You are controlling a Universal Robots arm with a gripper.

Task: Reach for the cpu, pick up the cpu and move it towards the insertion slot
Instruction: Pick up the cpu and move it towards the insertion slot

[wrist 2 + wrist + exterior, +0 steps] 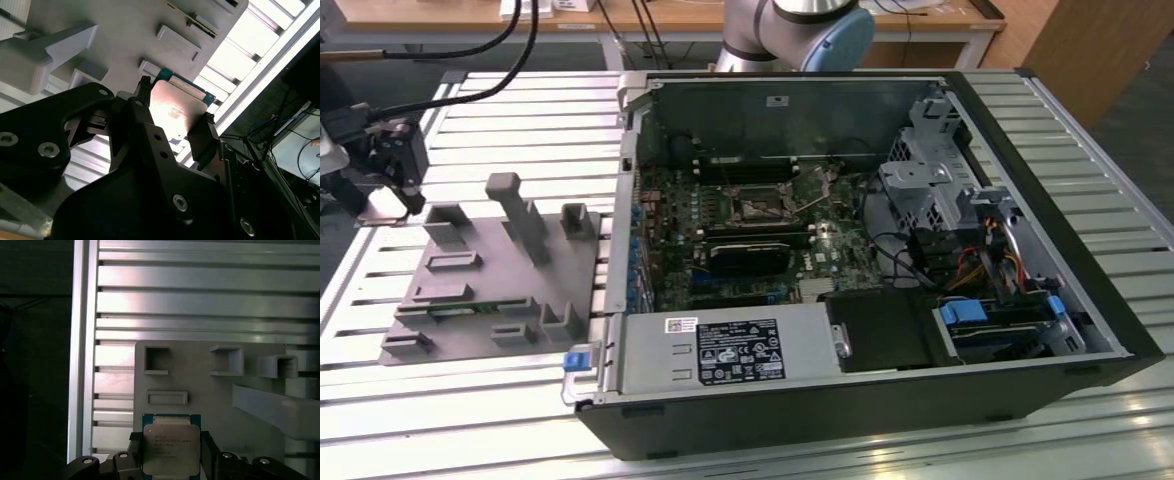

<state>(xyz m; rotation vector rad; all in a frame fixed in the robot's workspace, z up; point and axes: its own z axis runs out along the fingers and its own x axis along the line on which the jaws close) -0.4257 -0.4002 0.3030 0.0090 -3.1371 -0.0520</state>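
Ribbed aluminium table carries an open computer case and, towards the exterior view's left edge, a grey fixture plate with tall posts. The gripper hangs over that plate's corner nearest the table's edge on the exterior view's left. Its jaws are narrowed to the chip's width, with the fingers pressed against two opposite sides of the cpu, so it appears to be clamped. I cannot tell whether the chip is off the plate yet.

The insertion slot lies well apart, mid-motherboard inside the case. Judged risks:
- **Slipping:** the hold is only on thin edges, so a jolt could tilt the chip or let it slip.
- **Clipping:** the posts and the case wall stand between the chip and the slot, so a low path could clip them.
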